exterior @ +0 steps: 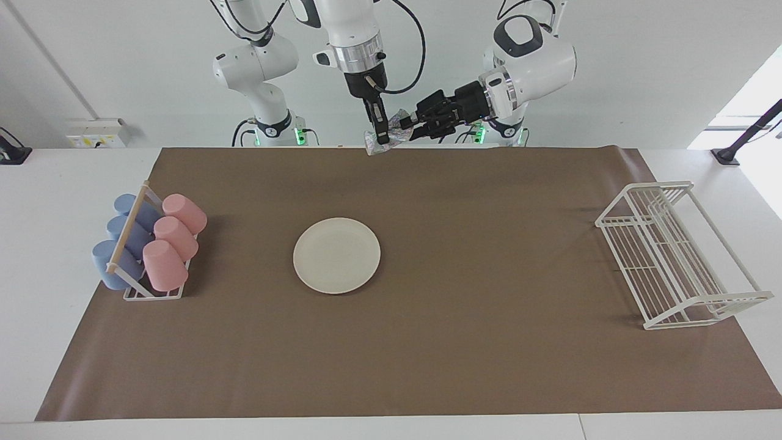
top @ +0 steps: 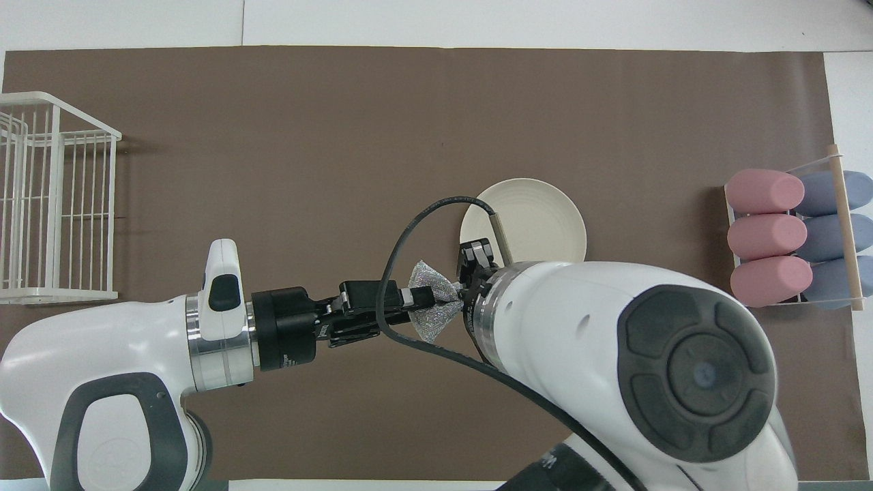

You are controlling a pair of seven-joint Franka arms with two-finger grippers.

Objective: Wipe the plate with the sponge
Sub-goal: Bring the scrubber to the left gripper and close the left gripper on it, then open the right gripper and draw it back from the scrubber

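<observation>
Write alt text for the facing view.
Both claws meet at the silvery sponge in mid-air: right claw pinching it, left claw around its edge. The plate lies bare on the brown mat.

A: Any legible text, labels, brands or numbers?
B: None. A faint embossed mark sits on the left arm's base housing (top: 112,450), too indistinct to read. Nothing else carries any legible lettering.
</observation>
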